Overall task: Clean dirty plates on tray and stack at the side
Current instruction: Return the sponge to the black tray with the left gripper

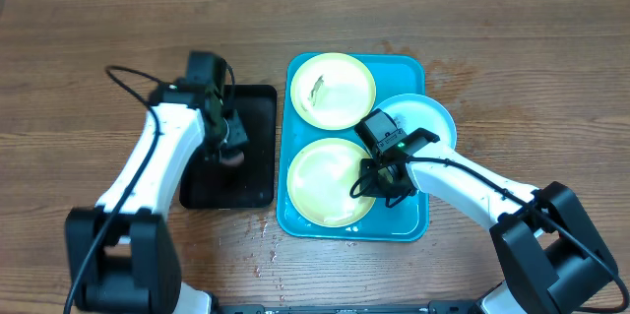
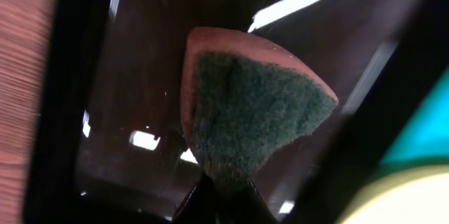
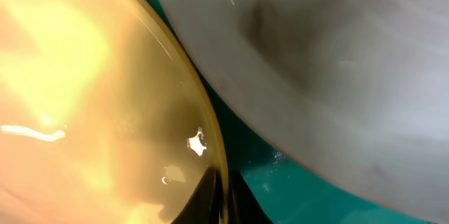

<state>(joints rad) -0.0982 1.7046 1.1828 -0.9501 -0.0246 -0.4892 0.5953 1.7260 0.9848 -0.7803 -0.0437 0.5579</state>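
The turquoise tray (image 1: pixel 409 218) holds two yellow-green plates: a far one with a dark smear (image 1: pixel 333 88) and a near one (image 1: pixel 325 181). A light blue plate (image 1: pixel 425 115) rests on the tray's right side, overhanging the edge. My right gripper (image 1: pixel 379 178) is shut on the near plate's right rim; the right wrist view shows the jaws (image 3: pixel 223 199) pinching the yellow rim (image 3: pixel 91 97), with the pale plate (image 3: pixel 337 62) and the tray (image 3: pixel 280 175) beside it. My left gripper (image 1: pixel 233 152) is shut on a green-and-pink sponge (image 2: pixel 252 119) over the black tray (image 1: pixel 258 107).
The black tray (image 2: pixel 140 76) lies just left of the turquoise tray, touching or nearly so. Wooden table (image 1: pixel 512 68) surrounds both. Water drops speckle the wood in front of the trays (image 1: pixel 261 225).
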